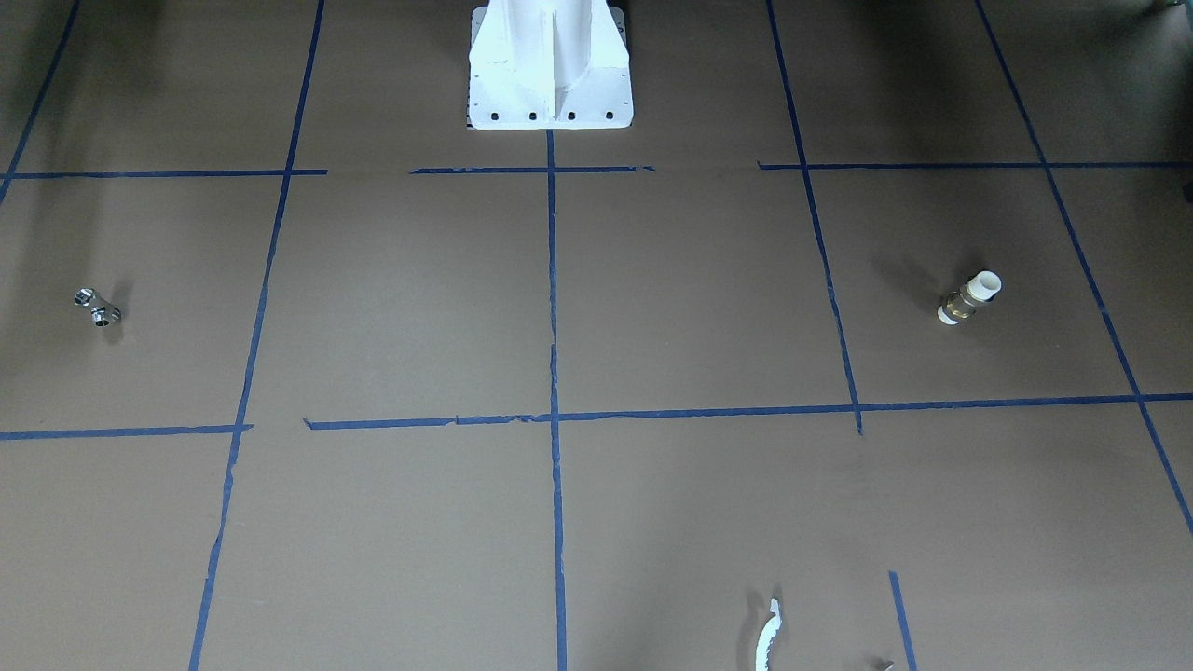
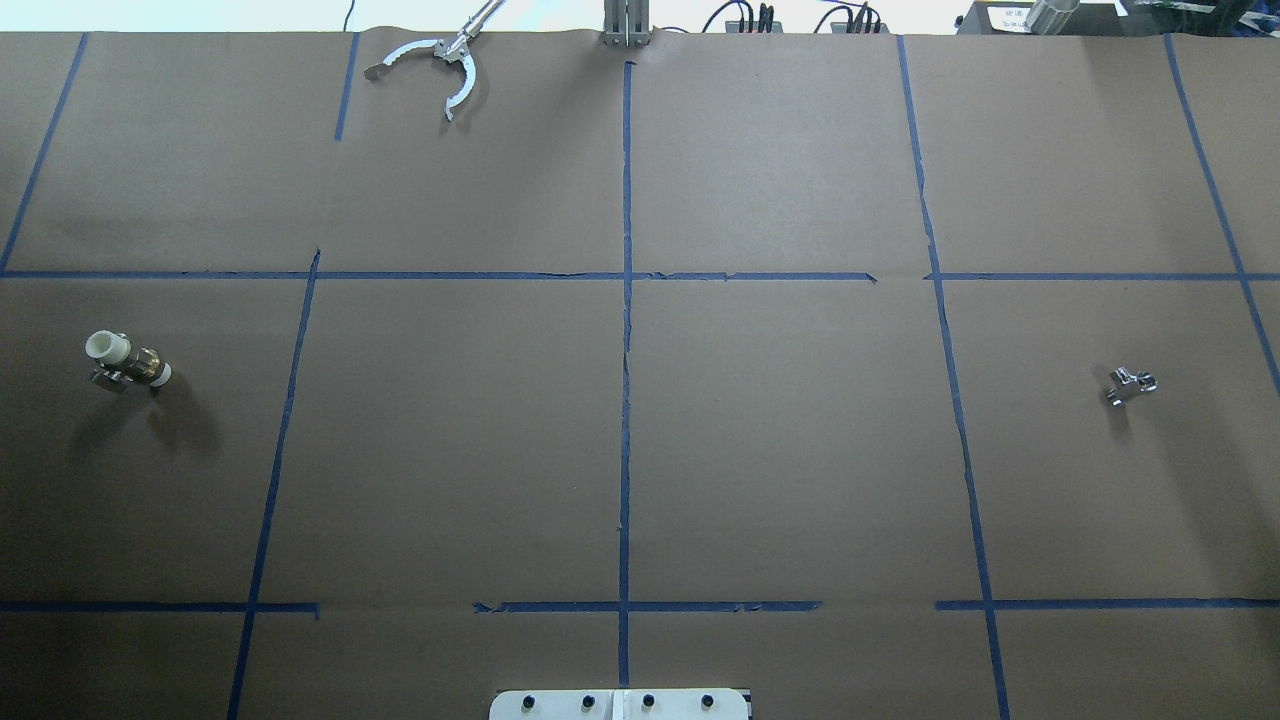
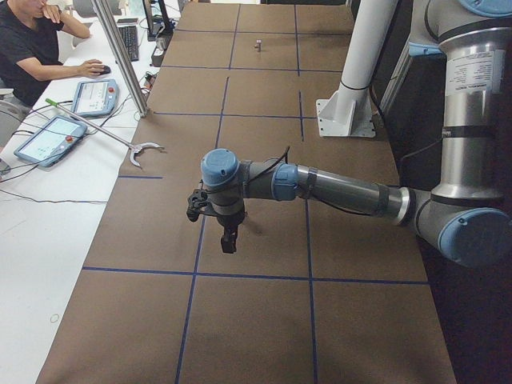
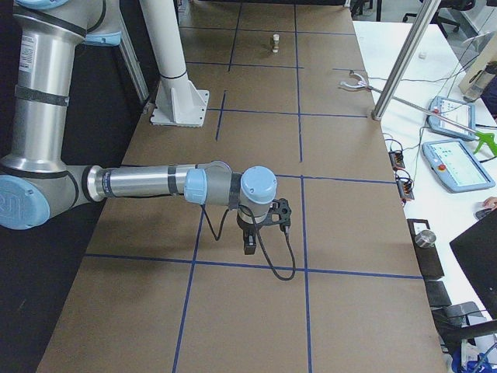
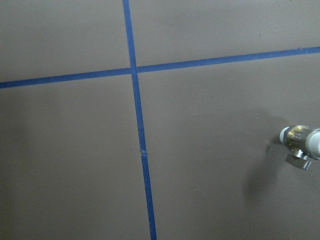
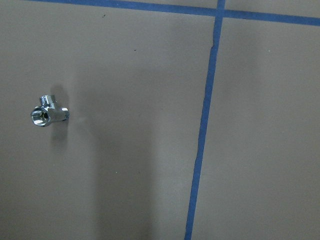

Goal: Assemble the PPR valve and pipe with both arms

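The pipe piece, white plastic with a brass nut, lies at the table's left in the overhead view; it also shows in the front view and at the left wrist view's right edge. The small chrome valve lies at the table's right and shows in the front view and the right wrist view. The left gripper and right gripper show only in the side views, pointing down above the table. I cannot tell whether they are open or shut. Both look empty.
The white pedestal base stands at the robot's edge of the table. A white grabber tool lies at the far edge. Blue tape lines grid the brown table. An operator and tablets are beside the table.
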